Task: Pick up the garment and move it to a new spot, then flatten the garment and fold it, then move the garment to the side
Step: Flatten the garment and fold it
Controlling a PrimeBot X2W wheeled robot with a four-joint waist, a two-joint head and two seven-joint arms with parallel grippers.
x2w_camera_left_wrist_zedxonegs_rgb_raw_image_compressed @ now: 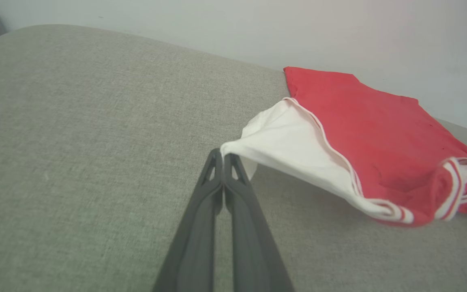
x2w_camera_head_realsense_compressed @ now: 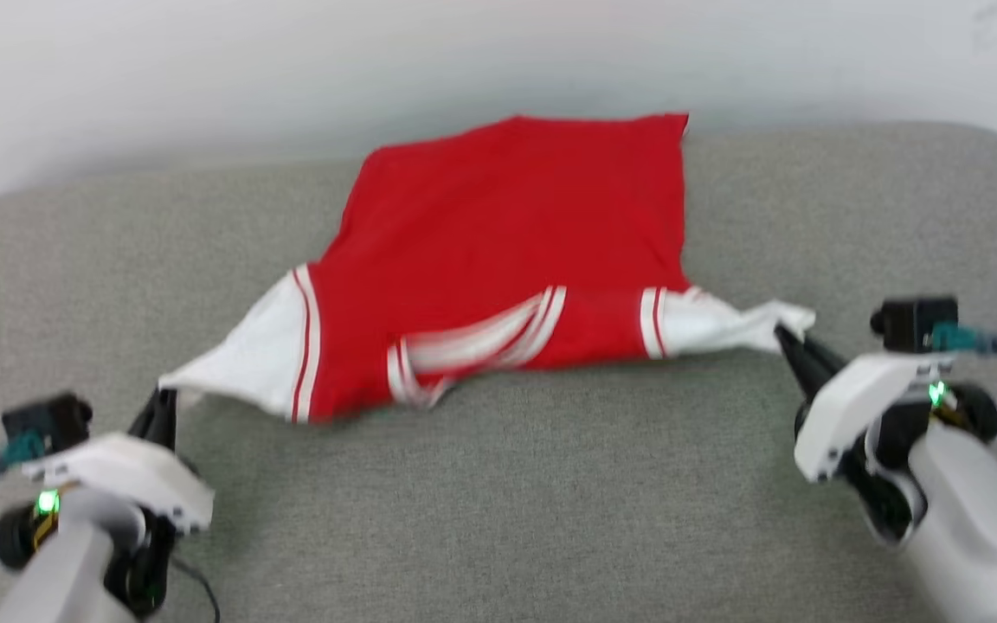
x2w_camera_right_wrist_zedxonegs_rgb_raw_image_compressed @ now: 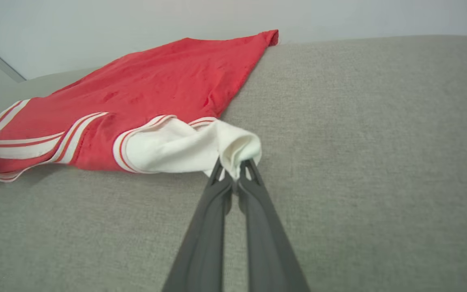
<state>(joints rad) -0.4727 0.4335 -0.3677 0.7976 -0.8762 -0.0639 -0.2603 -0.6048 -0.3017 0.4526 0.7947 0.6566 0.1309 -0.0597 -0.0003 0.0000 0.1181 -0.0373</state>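
The garment (x2w_camera_head_realsense_compressed: 507,242) is a red shirt with white sleeves and red-white striped trim, spread on the grey cushioned surface with its plain red back up and its hem toward the far wall. My left gripper (x2w_camera_head_realsense_compressed: 168,396) is shut on the tip of the white sleeve at the lower left, as the left wrist view shows (x2w_camera_left_wrist_zedxonegs_rgb_raw_image_compressed: 223,156). My right gripper (x2w_camera_head_realsense_compressed: 782,333) is shut on the other white sleeve's bunched end (x2w_camera_right_wrist_zedxonegs_rgb_raw_image_compressed: 237,162). Both sleeves are pulled outward and lifted slightly. Any lettering is hidden underneath.
The grey fabric surface (x2w_camera_head_realsense_compressed: 498,519) stretches wide in front of and to both sides of the shirt. A pale wall (x2w_camera_head_realsense_compressed: 204,69) runs close behind the shirt's far edge.
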